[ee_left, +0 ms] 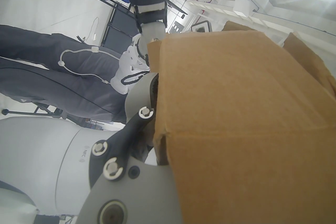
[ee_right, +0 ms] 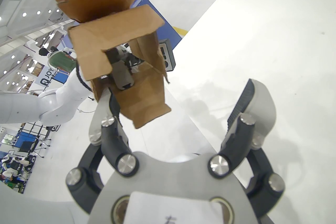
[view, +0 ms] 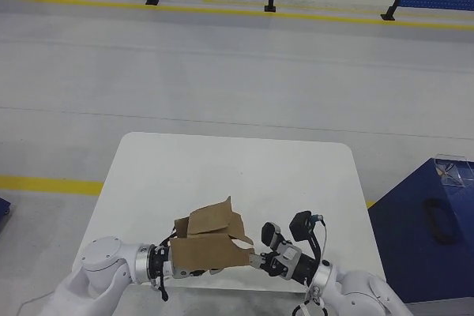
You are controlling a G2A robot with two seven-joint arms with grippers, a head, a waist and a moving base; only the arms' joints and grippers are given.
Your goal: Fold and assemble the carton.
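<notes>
A brown carton (view: 209, 241), partly folded with its flaps standing loose, is held in the air over the near edge of the white table (view: 221, 170). My left gripper (view: 172, 261) is shut on the carton's wall from the left. One of its fingers (ee_left: 137, 124) lies against the cardboard (ee_left: 236, 117), and the other reaches inside the box. My right gripper (ee_right: 178, 99) is open just to the right of the carton (ee_right: 115, 33). One of its fingers (ee_right: 103, 114) is by the carton's lowest flap, and nothing is between the two. In the top view the right gripper (view: 284, 231) sits beside the carton's right end.
The far and middle tabletop (ee_right: 262, 38) lies bare beyond the carton. A blue cart (view: 438, 229) stands off the table's right side. A yellow floor line (view: 39, 185) runs to the left.
</notes>
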